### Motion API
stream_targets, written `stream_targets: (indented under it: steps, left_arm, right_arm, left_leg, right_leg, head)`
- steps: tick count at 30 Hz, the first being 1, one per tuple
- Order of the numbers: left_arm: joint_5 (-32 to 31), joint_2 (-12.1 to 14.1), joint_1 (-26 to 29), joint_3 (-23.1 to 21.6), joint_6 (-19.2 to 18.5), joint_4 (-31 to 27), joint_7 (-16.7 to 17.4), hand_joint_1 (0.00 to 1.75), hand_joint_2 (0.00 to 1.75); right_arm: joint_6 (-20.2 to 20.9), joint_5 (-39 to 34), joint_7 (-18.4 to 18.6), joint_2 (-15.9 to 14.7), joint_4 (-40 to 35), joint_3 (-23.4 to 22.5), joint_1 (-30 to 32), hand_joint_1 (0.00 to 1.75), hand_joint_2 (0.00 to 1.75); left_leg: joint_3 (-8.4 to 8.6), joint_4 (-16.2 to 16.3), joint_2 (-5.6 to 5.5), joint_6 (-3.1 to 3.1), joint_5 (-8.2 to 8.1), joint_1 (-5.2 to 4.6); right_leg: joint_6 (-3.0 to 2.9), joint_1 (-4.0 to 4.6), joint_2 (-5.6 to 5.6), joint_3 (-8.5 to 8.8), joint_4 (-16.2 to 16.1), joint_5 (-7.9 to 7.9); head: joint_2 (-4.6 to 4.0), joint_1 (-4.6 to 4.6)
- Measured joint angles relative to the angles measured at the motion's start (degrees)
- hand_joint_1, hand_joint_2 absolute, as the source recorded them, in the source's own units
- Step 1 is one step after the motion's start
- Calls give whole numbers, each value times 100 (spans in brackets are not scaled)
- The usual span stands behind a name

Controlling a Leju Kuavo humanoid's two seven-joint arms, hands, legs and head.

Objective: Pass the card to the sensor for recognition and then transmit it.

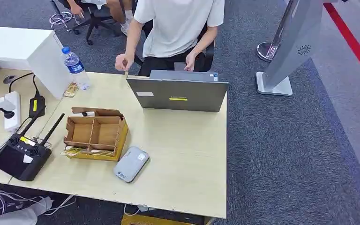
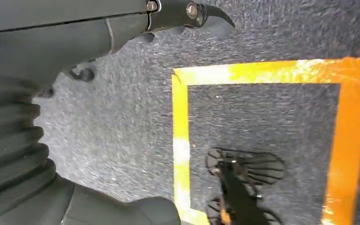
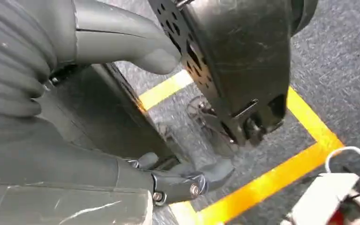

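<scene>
Cards (image 1: 82,151) in box (image 1: 95,133), apart from hands.

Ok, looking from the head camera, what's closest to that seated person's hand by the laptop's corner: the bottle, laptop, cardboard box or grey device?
Starting from the person's hand:
1. laptop, its corner is right beside the hand.
2. water bottle, along the table's far edge, to the left.
3. cardboard box, mid-table.
4. grey device, towards the robot's edge of the table.
</scene>
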Motion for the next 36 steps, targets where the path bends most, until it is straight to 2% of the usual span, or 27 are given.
stream_targets:
  steps: [6,7,15,16,24,32,34,36]
  left_arm:
    - [-52,-24,-156,796,-297,83,-431,0,175]
    - [-52,-28,-177,904,-348,83,-505,0,0]
    - [-2,-87,-409,2079,-769,212,-1085,0,0]
    - [18,-92,-435,2238,-815,227,-1152,0,175]
    - [341,-153,-580,3226,-1099,297,-1871,0,175]
    - [1080,-280,-737,4288,-1403,247,-2601,0,175]
    - [1304,-231,-765,4467,-1549,236,-2721,0,175]
    - [1546,-56,-856,4574,-1650,238,-2758,0,175]
  right_arm:
    - [254,17,-15,13,4,682,-232,0,175]
    - [286,31,-15,13,7,754,-267,0,175]
    - [592,127,-20,15,33,1822,-697,0,175]
    - [618,151,-20,17,37,1945,-754,0,175]
    - [879,265,-5,107,83,2885,-1280,0,175]
    - [1134,518,22,450,129,3917,-1820,0,175]
    - [1215,669,11,468,136,4106,-1870,0,175]
    - [1303,842,-40,483,142,4236,-1899,0,175]
  left_leg:
    - [0,0,-4,1,0,-3]
    - [0,0,-4,1,0,-3]
    - [2,0,-5,1,1,-2]
    - [2,0,-6,1,1,-2]
    - [2,0,-6,0,4,-1]
    - [4,1,-2,0,4,-2]
    - [4,1,1,0,4,-1]
    - [2,1,3,-1,5,0]
  right_leg:
    - [1,-2,-6,4,-2,1]
    - [1,-2,-6,4,-2,1]
    - [0,-2,-6,5,-1,1]
    - [1,-1,-7,5,-1,1]
    - [0,-1,-6,5,0,1]
    - [0,-2,-1,2,0,1]
    - [0,-1,1,-1,0,2]
    - [-1,0,6,-7,-1,2]
  head:
    - [0,-2]
    - [0,0]
    - [0,0]
    - [0,0]
    - [0,5]
    - [0,-11]
    - [0,2]
    - [0,0]
